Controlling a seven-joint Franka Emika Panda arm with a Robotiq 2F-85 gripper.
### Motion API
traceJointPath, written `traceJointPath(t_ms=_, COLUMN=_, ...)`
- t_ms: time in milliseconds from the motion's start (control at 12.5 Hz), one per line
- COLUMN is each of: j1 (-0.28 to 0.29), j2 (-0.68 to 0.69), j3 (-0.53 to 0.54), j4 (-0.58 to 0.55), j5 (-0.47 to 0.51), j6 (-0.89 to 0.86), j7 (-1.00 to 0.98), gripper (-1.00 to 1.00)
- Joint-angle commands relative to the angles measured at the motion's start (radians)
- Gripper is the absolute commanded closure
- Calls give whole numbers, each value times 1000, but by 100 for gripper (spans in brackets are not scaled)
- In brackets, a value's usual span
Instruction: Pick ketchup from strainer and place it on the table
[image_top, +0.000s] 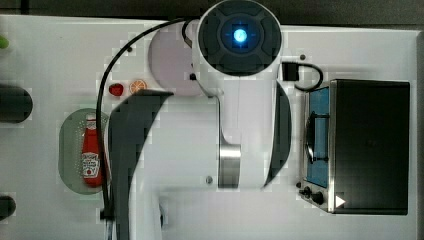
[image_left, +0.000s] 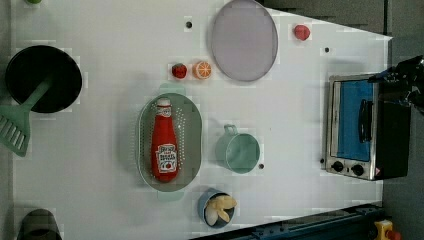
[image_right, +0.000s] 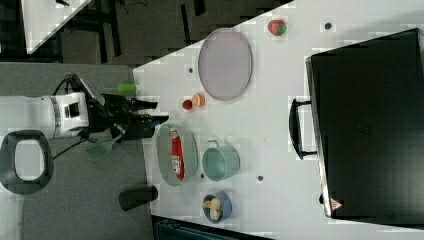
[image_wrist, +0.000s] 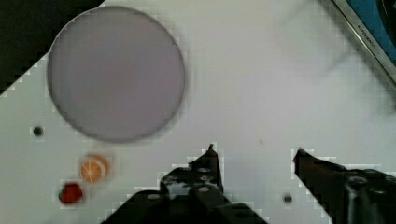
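Well off to one side of my claw (image_wrist: 254, 151), the ketchup (image_left: 164, 146) is lying flat along the strainer (image_left: 192, 125), cradled by its rim, while I am hanging above the bare surface (image_wrist: 261, 84) with fingers apart and empty, ready to reach.

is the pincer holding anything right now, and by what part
Nothing is held. The pincer is open and empty above the table; the ketchup lies in the strainer.

Bright, even overhead light — soft shadows, blocky compression blur, table (image_left: 115, 75) washed near-white.
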Motion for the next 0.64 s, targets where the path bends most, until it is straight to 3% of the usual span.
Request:
traceJointPath(t_ms=80, j1=-110, j2=-263, j3=90, j4=-142, j5=44, j6=-156, j7=30, gripper=-59)
traceJointPath(t_ms=240, j1=-101, j2=-252, j3=133, j4=-142, j5=44, j6=-156, j7=30, gripper=-99)
traceJointPath(t_ms=640, j1=-85, j2=-197, j3=342, j4=-142, j5=44, j6=-109, j7=30, gripper=-100)
